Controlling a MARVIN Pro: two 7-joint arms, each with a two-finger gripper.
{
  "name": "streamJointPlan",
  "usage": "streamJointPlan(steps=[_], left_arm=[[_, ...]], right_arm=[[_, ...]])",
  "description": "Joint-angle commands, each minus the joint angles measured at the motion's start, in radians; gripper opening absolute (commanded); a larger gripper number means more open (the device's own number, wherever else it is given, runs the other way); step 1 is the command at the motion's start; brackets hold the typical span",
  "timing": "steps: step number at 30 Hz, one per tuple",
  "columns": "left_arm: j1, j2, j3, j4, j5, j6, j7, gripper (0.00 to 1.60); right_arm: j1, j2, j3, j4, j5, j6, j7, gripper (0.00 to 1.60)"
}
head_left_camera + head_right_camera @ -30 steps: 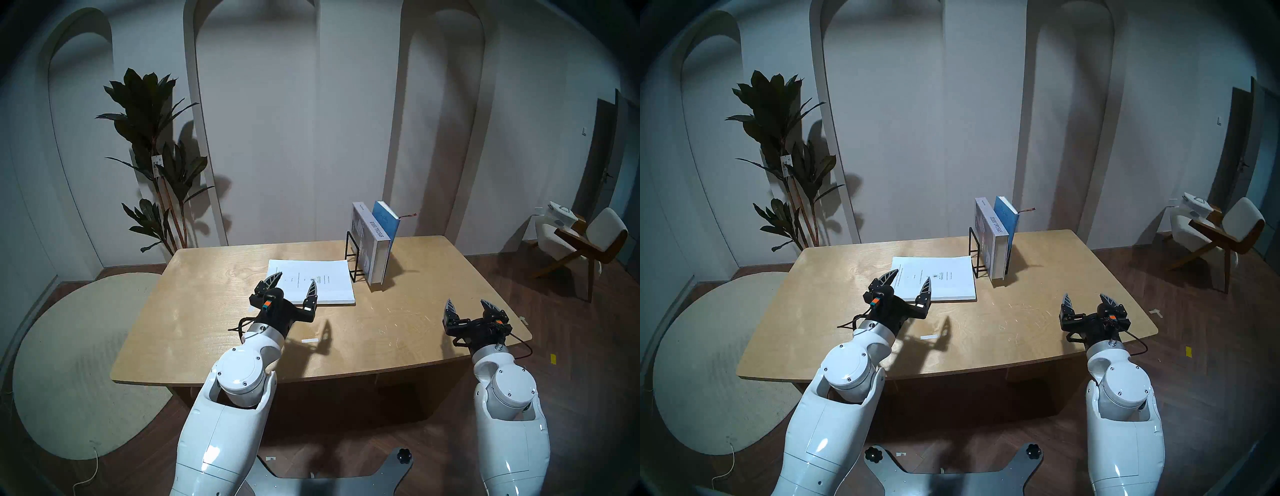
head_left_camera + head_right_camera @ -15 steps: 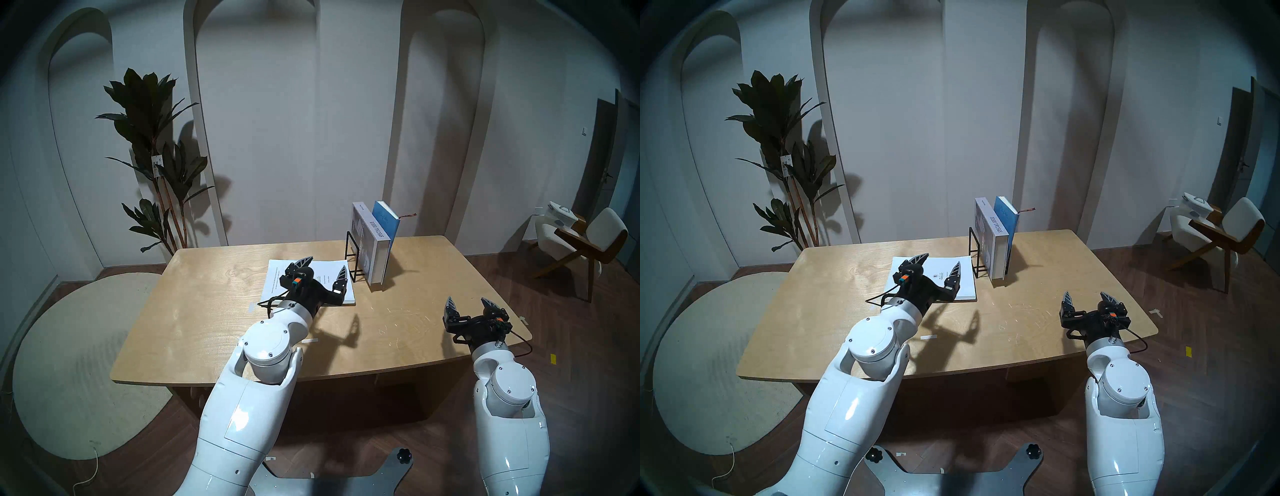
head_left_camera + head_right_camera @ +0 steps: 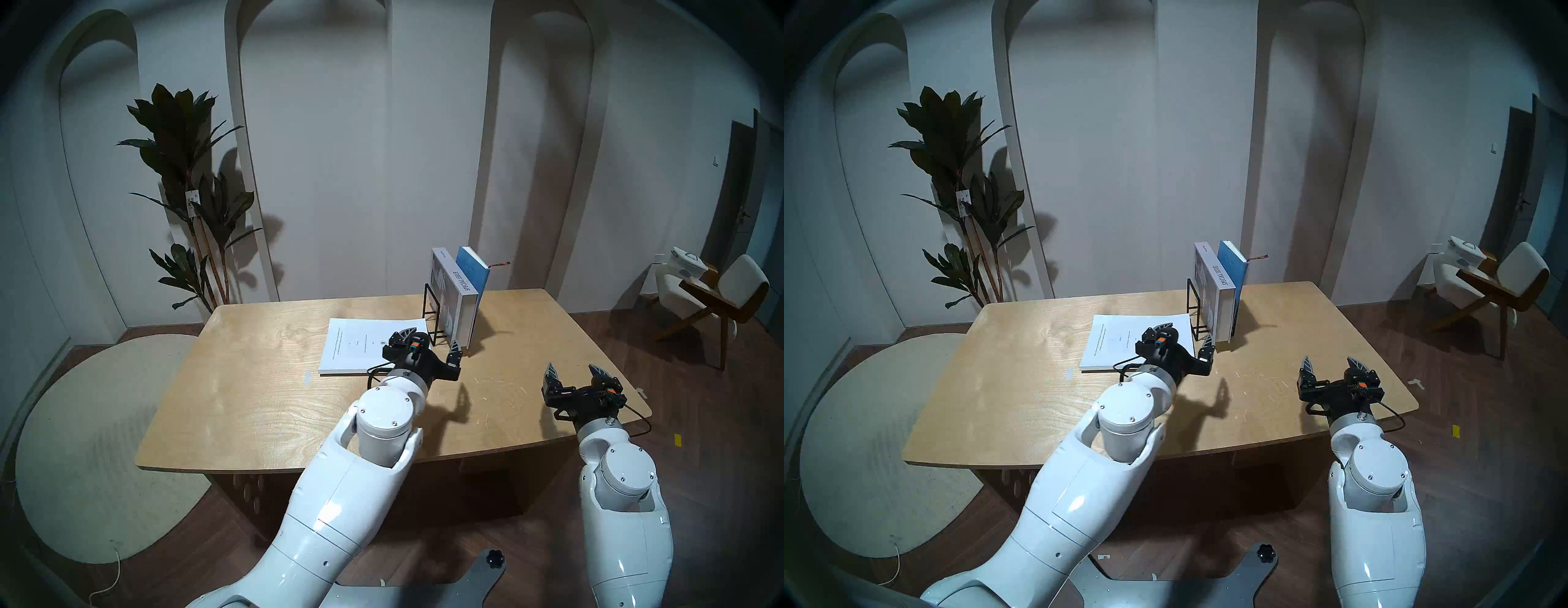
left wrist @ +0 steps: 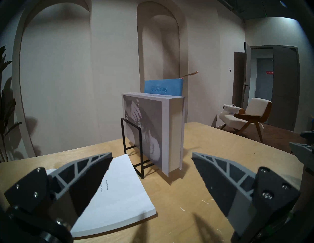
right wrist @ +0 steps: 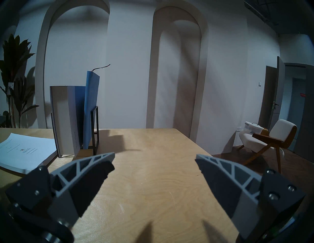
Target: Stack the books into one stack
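A large thin white book (image 3: 356,348) (image 4: 119,191) lies flat mid-table. To its right a thick grey photo-cover book (image 3: 460,310) (image 4: 147,129) and a blue book (image 3: 473,267) (image 4: 163,87) with a ribbon stand upright in a black wire rack (image 3: 432,314) (image 4: 130,144). My left gripper (image 3: 433,338) (image 3: 1186,333) (image 4: 152,155) is open and empty, over the white book's right corner, facing the grey book's near edge. My right gripper (image 3: 572,368) (image 3: 1330,362) (image 5: 155,155) hangs open and empty near the table's front right edge, far from the books.
The wooden table (image 3: 254,403) carries a small tape strip (image 3: 308,375) left of the white book. A potted plant (image 3: 191,191) stands behind the table's left corner, a round rug (image 3: 85,446) lies to the left, and an armchair (image 3: 712,293) sits at the far right.
My left arm has swung right and forward, from the white book's near edge to just in front of the rack and grey book. The right arm has barely moved. Both grippers stayed open.
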Motion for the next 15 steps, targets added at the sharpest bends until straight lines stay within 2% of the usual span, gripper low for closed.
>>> streamJointPlan(steps=[1,2,6,15], left_arm=[[-0.098,-0.033,0.093,0.018,-0.04,0.003,0.098,1.6],[-0.126,-0.046,0.112,0.05,-0.039,0.002,0.12,1.6],[-0.156,-0.061,0.163,0.086,-0.031,-0.001,0.182,1.6],[-0.236,-0.118,0.214,0.184,-0.072,0.011,0.267,1.6]], right_arm=[[0.006,0.005,-0.001,-0.021,-0.002,-0.006,0.002,1.6],[0.006,0.006,-0.002,-0.02,-0.001,-0.006,0.002,1.6],[0.006,0.007,-0.003,-0.02,0.001,-0.006,0.001,1.6],[0.007,0.011,-0.005,-0.017,0.005,-0.006,-0.002,1.6]])
